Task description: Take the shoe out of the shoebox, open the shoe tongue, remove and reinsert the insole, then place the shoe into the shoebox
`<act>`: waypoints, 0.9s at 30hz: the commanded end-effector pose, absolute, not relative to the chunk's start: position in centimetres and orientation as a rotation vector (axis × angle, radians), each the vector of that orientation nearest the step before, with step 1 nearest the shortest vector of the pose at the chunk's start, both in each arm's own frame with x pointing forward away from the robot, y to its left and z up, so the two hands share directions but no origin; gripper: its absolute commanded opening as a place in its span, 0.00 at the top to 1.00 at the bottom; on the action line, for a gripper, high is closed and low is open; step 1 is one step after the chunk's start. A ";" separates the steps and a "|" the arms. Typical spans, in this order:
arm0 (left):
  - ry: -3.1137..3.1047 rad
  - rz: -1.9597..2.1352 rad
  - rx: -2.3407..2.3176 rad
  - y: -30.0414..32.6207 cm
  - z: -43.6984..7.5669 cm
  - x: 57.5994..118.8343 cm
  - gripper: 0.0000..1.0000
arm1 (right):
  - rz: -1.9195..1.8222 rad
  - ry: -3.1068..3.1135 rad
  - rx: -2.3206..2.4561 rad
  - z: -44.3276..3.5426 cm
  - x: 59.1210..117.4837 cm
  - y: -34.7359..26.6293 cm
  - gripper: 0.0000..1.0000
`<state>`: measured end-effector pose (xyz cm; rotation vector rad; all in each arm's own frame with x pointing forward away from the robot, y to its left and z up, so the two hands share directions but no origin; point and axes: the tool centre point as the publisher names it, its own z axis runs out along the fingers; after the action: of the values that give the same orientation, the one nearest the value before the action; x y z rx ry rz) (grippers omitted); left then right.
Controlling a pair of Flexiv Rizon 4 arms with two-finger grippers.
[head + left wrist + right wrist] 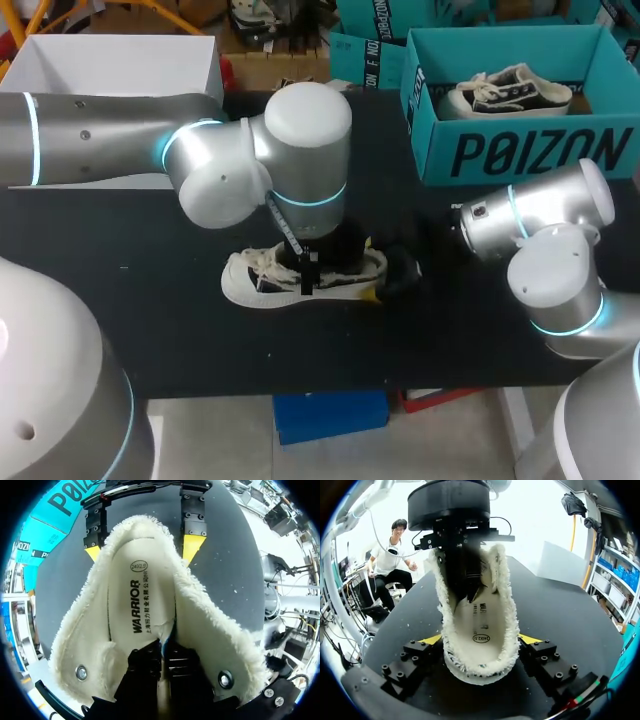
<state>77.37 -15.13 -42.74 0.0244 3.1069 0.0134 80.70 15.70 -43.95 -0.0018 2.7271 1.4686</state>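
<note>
A cream, fleece-lined shoe point(255, 280) lies on its sole on the black table point(130, 300), out of the teal shoebox point(520, 150). My left gripper point(163, 652) reaches down into the shoe's mouth and is shut on the raised edge of the printed insole point(135, 595). The right wrist view shows the left gripper point(470, 592) inside the shoe, over the insole point(482, 625). My right gripper point(481, 640) straddles the heel, its yellow fingertips point(530, 639) pressed against both sides of the shoe point(505, 595). In the head view the right gripper point(400, 268) sits at the heel.
A second shoe point(510, 92) lies inside the teal shoebox at the back right. A white box point(120, 65) stands at the back left. Bare black tabletop lies in front of the shoe and to its left.
</note>
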 end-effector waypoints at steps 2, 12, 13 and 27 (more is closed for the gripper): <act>3.165 -0.172 0.102 -14.7 -50.5 75.2 1.00 | 1.465 2.727 0.004 -44.4 81.0 15.7 1.00; 3.154 -0.257 0.139 -15.7 -47.5 73.7 1.00 | 1.465 2.727 0.004 -44.4 81.0 15.7 1.00; 3.147 -0.261 0.139 -15.7 -47.2 73.7 1.00 | 1.465 2.727 0.004 -44.4 81.0 15.7 1.00; 3.092 -0.354 0.115 -15.9 -43.5 74.5 1.00 | 1.465 2.727 0.004 -44.4 81.0 15.7 1.00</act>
<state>76.42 -15.77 -42.60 0.1125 3.1031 -0.3097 80.60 15.60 -43.91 -0.0020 2.7272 1.4673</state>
